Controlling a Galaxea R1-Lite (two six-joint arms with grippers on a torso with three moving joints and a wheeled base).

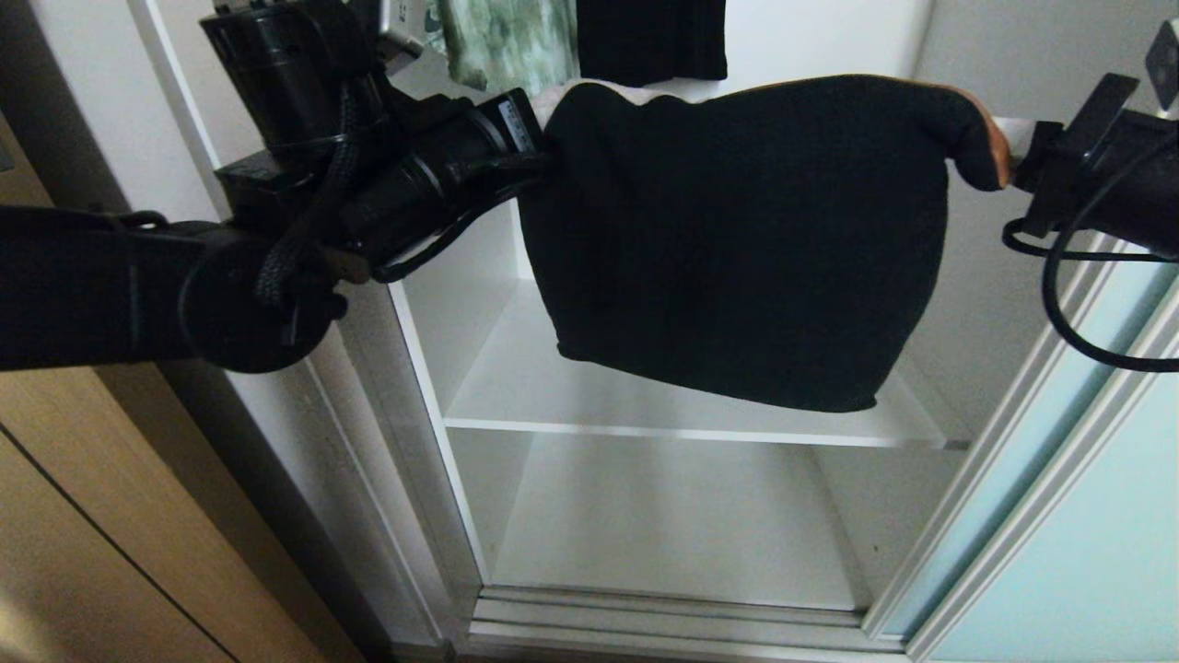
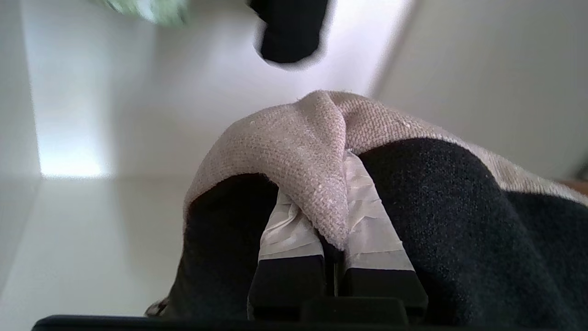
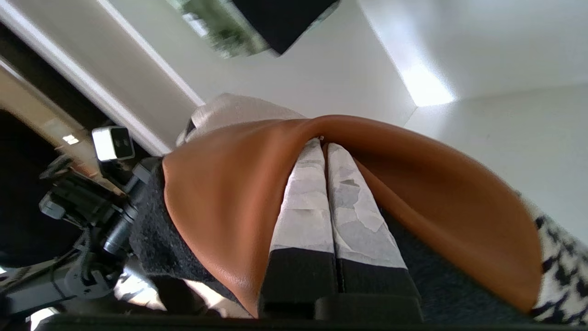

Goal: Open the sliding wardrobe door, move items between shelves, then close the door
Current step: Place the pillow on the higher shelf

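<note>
The cushion (image 1: 746,239) hangs in the open wardrobe, slung between 2 hands above the upper of the 2 white shelves (image 1: 682,405) seen in the head view, with its black backing turned toward the robot. The left hand (image 1: 539,138) is clamped on the cushion's upper left corner; the right hand (image 1: 1013,152) is clamped on the upper right corner. The sliding wardrobe door (image 1: 1059,534) stands pushed to the right, leaving the bay open.

The cushion sags between its 2 held corners and its lower edge droops, so it reads as soft, light and easily deformed, not fragile. Corners are the sensible place to pinch it: the fabric bunches there and gives thin fingers something to bite. The brown leather patch looks smoother than the weave, so the right grip is probably the likelier to slip.

The head view shows mostly the black back. The left wrist view shows beige woven fabric folded between the taped fingers (image 2: 294,230). The right wrist view shows the brown leather caught between its taped fingers (image 3: 308,197), a strip of black-white houndstooth, and the left arm beyond. Dark and green garments (image 1: 580,37) hang above, at the far top.
</note>
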